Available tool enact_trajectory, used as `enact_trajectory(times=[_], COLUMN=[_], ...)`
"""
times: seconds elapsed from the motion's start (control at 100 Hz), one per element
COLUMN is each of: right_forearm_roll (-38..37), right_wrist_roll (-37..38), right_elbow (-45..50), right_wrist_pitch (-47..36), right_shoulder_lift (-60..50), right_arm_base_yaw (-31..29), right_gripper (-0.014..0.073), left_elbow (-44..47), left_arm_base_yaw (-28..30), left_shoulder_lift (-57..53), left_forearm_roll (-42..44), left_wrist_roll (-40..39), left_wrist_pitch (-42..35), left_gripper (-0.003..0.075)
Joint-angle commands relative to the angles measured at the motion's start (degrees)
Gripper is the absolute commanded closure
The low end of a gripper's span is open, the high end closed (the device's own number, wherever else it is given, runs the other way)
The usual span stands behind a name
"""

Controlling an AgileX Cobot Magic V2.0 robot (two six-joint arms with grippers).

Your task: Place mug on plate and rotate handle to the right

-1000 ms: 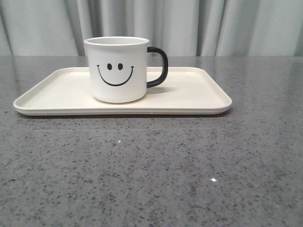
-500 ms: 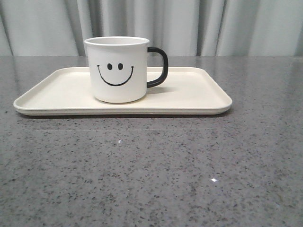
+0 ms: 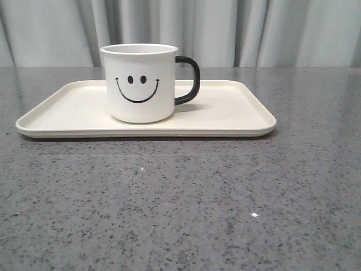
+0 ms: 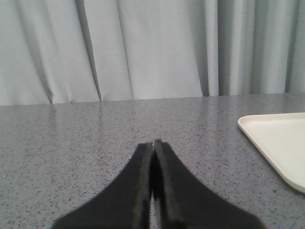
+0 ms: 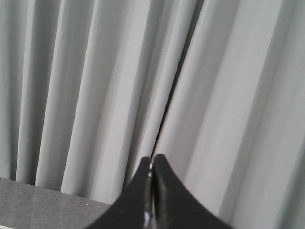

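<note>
- Since the mug is seen upright on the plate, left of its middle, with the handle turned to the right, the task is judged essentially complete.
- Neither arm is seen in the front view.
- The left gripper is held low over the table, fingers pressed together, empty, apart from the plate's corner.
- The right gripper is likewise closed on nothing, aimed at the curtain.
</note>
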Motion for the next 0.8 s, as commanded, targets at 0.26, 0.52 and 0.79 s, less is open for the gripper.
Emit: enact_trajectory(times=[0.26, 0.52, 0.79], right_forearm_roll=[0.28, 0.28, 0.28], right_wrist_roll=[-0.13, -0.13, -0.13], right_elbow=[-1.21, -1.21, -1.21], right_wrist_pitch=[-4.29, -4.29, -4.29], right_shoulder_lift=[0.53, 0.53, 0.53], right_arm_base_yaw=[-0.41, -0.41, -0.41], right_gripper=[0.0653, 0.0653, 0.0653], left_elbow=[0.45, 0.45, 0.45], left_arm_base_yaw=[0.18, 0.18, 0.18], left_shoulder_lift=[-1.76, -1.76, -1.76], left_forearm_roll=[3.68, 3.68, 3.68], left_wrist_roll=[0.28, 0.28, 0.28], left_wrist_pitch=[-6.51, -6.52, -6.52], left_gripper=[0.0740, 0.0740, 0.0740])
